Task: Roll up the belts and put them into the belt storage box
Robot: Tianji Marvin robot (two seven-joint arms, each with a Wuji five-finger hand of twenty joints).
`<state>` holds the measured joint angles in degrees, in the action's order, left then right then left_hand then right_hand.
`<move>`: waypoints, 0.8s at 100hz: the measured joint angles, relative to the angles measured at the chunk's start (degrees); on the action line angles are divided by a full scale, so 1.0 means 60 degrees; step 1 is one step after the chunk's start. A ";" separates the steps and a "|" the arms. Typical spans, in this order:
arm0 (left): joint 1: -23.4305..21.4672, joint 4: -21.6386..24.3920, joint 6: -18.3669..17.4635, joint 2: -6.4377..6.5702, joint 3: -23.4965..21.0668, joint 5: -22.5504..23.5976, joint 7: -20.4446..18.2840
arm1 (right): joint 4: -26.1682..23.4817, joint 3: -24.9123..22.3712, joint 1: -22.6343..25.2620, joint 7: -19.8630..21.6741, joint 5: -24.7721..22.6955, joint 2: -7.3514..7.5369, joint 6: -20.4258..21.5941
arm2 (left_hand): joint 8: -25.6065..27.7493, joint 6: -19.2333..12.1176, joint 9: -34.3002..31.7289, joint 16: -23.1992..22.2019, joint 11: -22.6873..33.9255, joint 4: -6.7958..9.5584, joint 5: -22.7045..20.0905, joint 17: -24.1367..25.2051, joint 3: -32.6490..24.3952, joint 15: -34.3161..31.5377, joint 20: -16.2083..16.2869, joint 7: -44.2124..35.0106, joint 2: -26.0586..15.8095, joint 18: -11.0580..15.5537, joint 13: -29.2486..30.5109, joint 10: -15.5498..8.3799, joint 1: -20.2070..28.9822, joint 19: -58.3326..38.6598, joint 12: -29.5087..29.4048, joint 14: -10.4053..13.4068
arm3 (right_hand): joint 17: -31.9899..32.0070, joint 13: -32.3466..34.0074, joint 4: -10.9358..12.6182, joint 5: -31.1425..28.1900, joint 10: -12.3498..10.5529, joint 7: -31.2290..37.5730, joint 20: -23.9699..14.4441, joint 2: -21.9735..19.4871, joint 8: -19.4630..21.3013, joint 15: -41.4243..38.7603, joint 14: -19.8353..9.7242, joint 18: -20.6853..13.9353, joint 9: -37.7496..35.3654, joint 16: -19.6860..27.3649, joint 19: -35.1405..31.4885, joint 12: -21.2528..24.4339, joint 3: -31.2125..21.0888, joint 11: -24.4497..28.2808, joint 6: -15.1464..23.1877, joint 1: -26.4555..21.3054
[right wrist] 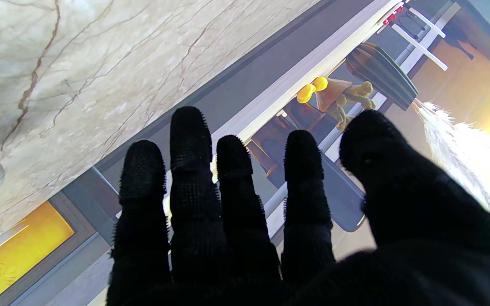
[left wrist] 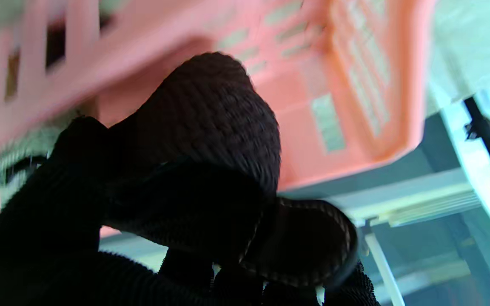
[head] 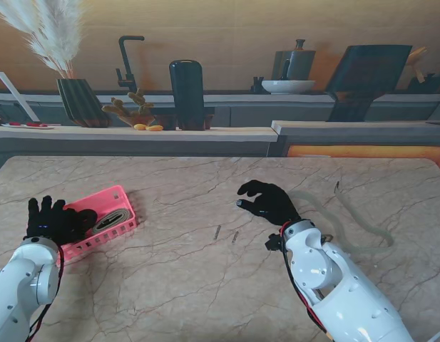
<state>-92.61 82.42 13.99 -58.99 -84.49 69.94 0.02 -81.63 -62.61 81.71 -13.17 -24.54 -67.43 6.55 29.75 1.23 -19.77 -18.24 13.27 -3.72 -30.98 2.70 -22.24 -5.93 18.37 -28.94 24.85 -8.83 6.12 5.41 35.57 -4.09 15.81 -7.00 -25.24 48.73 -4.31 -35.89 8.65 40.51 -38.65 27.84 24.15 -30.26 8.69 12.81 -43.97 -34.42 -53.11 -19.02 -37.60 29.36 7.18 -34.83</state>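
While the left hand [head: 54, 219] is open at the pink box [head: 118, 196] wall, tipping is the risk.
A rolled belt [head: 109, 221] is sitting inside; the right hand [head: 266, 201] is hovering spread and empty, near the loose belt [head: 362, 229] sprawling on the tabletop [head: 191, 285], which may snag.

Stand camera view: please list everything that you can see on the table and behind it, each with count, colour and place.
Belt storage box: one, pink, table's left side.
Rolled belt: one, grey-green, inside the box.
Loose belt: one, pale grey, unrolled on the table's right side.
Vase with pampas grass: one, dark, back counter, left.
Faucet: one, black, back counter.
Bowl: one, white, back counter, right.
Left robot hand: black glove, at the box.
Right robot hand: black glove, open, mid-table.
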 measured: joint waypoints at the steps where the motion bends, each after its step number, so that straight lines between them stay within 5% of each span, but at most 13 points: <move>1: 0.0005 -0.0031 -0.0013 -0.0004 0.0011 -0.0046 0.0173 | 0.0000 0.0000 0.0000 -0.0004 0.0000 -0.0001 0.0000 | 0.0055 0.0000 -0.0089 -0.0037 0.0075 -0.0003 -0.0014 -0.0011 -0.0082 -0.0045 0.0053 -0.0034 0.0000 -0.0028 0.0033 0.0000 0.0016 -0.0009 0.0045 -0.0010 | -0.0006 0.0000 0.0000 0.0027 0.0000 0.0019 0.0000 0.0000 -0.0003 -0.0001 -0.0003 0.0000 0.0000 0.0000 0.0000 0.0000 0.0000 0.0000 0.0001 0.0000; 11: 0.0094 -0.0212 -0.0113 -0.0053 0.0099 -0.0325 0.0854 | 0.0010 0.0005 0.0000 -0.0059 0.0000 -0.0012 0.0006 | 0.0196 -0.0224 -0.0531 -0.0147 0.0184 -0.0080 -0.0322 -0.0082 -0.0292 -0.0540 0.0201 -0.0416 0.0000 -0.0072 0.0238 0.0002 0.0143 -0.0081 0.0105 -0.0082 | -0.0053 0.0000 0.0000 0.0054 0.0000 0.0077 0.0000 -0.0227 -0.0078 -0.0004 -0.0014 0.0000 -0.0002 -0.0001 0.0000 0.0000 0.0008 0.0005 0.0014 0.0009; 16: 0.0118 -0.0161 -0.0146 -0.0064 0.0099 -0.0202 0.0489 | 0.0016 0.0005 0.0000 -0.0086 -0.0006 -0.0017 0.0012 | 0.0199 -0.0341 -0.0531 -0.0147 0.0184 -0.0320 -0.0594 -0.0100 -0.0272 -0.0725 0.0240 -0.0519 0.0103 -0.0076 0.0239 0.0013 0.0277 -0.0093 0.0105 -0.0096 | -0.0054 0.0000 0.0000 0.0055 0.0000 0.0150 0.0000 -0.0100 -0.0099 -0.0006 -0.0022 0.0000 -0.0002 -0.0002 0.0000 0.0000 0.0012 0.0022 0.0016 -0.0007; 42: -0.0071 0.0548 -0.0186 -0.0038 -0.0071 0.0556 -0.0884 | 0.0043 0.0005 -0.0002 -0.0178 -0.0031 -0.0033 0.0025 | 0.0179 -0.0330 -0.0505 -0.0115 0.0177 -0.0320 -0.0816 -0.0085 -0.0175 -0.0790 0.0279 -0.0600 0.0103 -0.0077 0.0114 0.0201 0.0304 -0.0095 0.0069 -0.0098 | -0.0054 0.0001 0.0000 0.0096 0.0000 0.0176 0.0000 -0.0191 -0.0236 -0.0102 -0.0045 0.0000 -0.0108 -0.0003 0.0000 0.0000 0.0016 0.0062 0.0021 -0.0015; 51: -0.0200 0.0850 -0.0183 -0.0020 -0.0165 0.1129 -0.1359 | 0.0072 0.0010 -0.0013 -0.0196 -0.0028 -0.0042 0.0040 | 0.0179 -0.0259 -0.0540 -0.0035 0.0176 -0.0320 -0.1188 -0.0085 0.0519 -0.0790 0.0279 -0.0635 0.0302 -0.0077 0.0113 0.0224 0.1298 -0.0095 0.0067 -0.0118 | -0.0054 0.0001 0.0000 0.0096 0.0000 0.0220 -0.0001 -0.0191 -0.0250 -0.0112 -0.0049 0.0000 -0.0108 -0.0005 0.0000 0.0000 0.0017 0.0104 0.0021 -0.0015; 61: -0.0237 0.0877 -0.0185 0.0001 -0.0184 0.1200 -0.1294 | 0.0108 0.0050 -0.0037 -0.0201 0.0012 -0.0043 0.0044 | 0.0020 0.0056 -0.0984 -0.0035 0.0235 -0.0529 -0.1421 -0.0202 0.1277 -0.0907 0.0280 -0.1052 0.0296 -0.0077 0.0113 0.0228 0.2531 -0.0099 0.0162 -0.0131 | -0.0055 0.0001 0.0000 0.0096 0.0000 0.0274 -0.0001 -0.0191 -0.0253 -0.0115 -0.0049 0.0000 -0.0108 -0.0005 0.0000 0.0000 0.0016 0.0105 0.0021 -0.0015; 80: -0.0185 0.0887 -0.0155 0.0004 -0.0153 0.0737 -0.1264 | 0.0145 0.0069 -0.0065 -0.0177 0.0048 -0.0055 0.0057 | -0.0103 0.0856 -0.1305 -0.0035 0.0199 -0.1003 -0.1804 -0.0345 0.0457 -0.1163 0.0284 -0.1611 0.0303 -0.0077 0.0266 0.0251 0.2400 -0.0108 0.0096 -0.0147 | -0.0055 0.0001 0.0001 0.0096 0.0000 0.0274 -0.0001 -0.0191 -0.0256 -0.0116 -0.0049 0.0000 -0.0109 -0.0006 0.0000 0.0000 0.0016 0.0105 0.0022 -0.0014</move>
<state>-93.72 87.74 13.06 -58.97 -85.41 74.36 -7.56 -80.76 -62.20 81.32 -14.24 -24.25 -67.76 6.89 29.14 6.36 -27.60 -18.45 14.46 -9.74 -41.80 0.63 -19.49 -12.90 20.07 -38.60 26.66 -9.29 7.72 6.92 49.97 -4.74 16.39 -7.88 -25.57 48.74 -4.31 -35.32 8.65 42.16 -38.66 26.69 22.61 -30.95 8.40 12.80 -44.62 -34.46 -53.11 -19.02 -37.50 29.99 7.31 -34.91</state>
